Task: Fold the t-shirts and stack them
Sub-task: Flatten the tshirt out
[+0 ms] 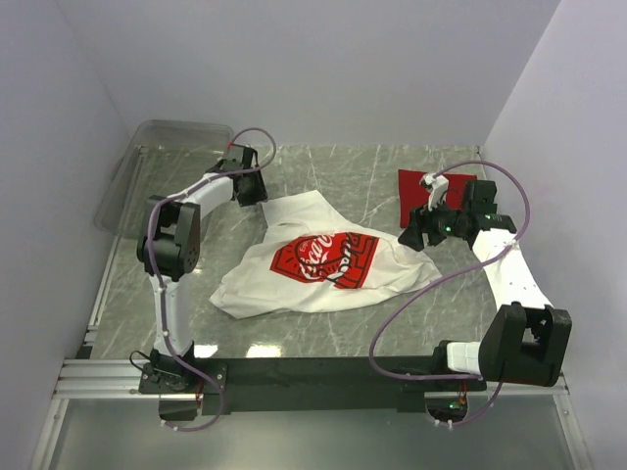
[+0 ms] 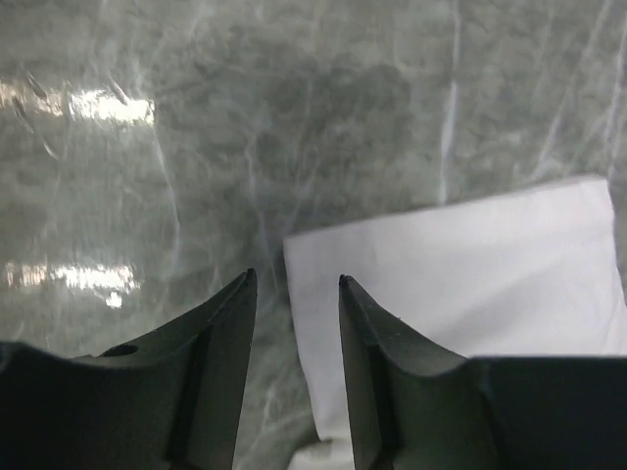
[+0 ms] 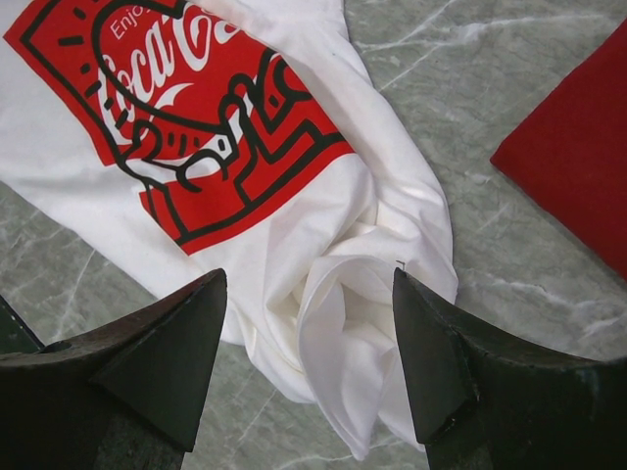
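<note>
The white t-shirt point(image 1: 313, 259) with a red square chest graphic lies crumpled in the middle of the table. The plain red t-shirt point(image 1: 415, 196) lies folded at the back right. My left gripper point(image 1: 252, 191) is open just above the white shirt's far-left corner point(image 2: 460, 274), with nothing between its fingers. My right gripper point(image 1: 423, 235) is open over the shirt's bunched right edge point(image 3: 377, 323), between the white shirt and the red one point(image 3: 578, 166). Neither gripper holds cloth.
A clear plastic bin point(image 1: 157, 162) stands at the table's back left corner. The grey marble tabletop point(image 1: 353, 176) is bare behind the white shirt. White walls close in on both sides and the back.
</note>
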You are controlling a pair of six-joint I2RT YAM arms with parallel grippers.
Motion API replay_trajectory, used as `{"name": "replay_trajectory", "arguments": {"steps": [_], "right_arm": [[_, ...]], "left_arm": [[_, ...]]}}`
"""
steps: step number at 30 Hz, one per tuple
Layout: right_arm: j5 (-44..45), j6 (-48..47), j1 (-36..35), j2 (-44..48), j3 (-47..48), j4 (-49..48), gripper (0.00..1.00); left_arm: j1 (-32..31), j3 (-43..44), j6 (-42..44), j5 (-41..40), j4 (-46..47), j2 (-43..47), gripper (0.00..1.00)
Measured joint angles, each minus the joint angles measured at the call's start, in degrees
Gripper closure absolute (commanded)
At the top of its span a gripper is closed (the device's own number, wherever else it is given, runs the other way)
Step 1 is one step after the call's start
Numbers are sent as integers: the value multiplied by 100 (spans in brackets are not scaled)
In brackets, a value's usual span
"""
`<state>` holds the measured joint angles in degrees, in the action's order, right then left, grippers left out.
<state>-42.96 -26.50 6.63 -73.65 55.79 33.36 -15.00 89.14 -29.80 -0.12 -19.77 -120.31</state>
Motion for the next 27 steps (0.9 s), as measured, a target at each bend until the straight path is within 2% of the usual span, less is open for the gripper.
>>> {"name": "replay_trajectory", "arguments": {"steps": [4, 11, 17, 24, 27], "right_arm": [[-2, -2, 0, -2, 0, 11, 25], [0, -15, 0, -31, 0, 11, 25], [2, -15, 0, -90, 0, 20, 25], [9, -15, 0, -90, 0, 24, 25], [24, -15, 0, -90, 0, 22, 25]], "left_arm": [[63, 310, -7, -11, -118, -407, 56], [57, 415, -85, 35, -190, -470, 59], [57, 704, -92, 184, -205, -697, 73], [57, 669, -107, 343, 4, -748, 100], [57, 669, -98, 380, 28, -743, 99]]}}
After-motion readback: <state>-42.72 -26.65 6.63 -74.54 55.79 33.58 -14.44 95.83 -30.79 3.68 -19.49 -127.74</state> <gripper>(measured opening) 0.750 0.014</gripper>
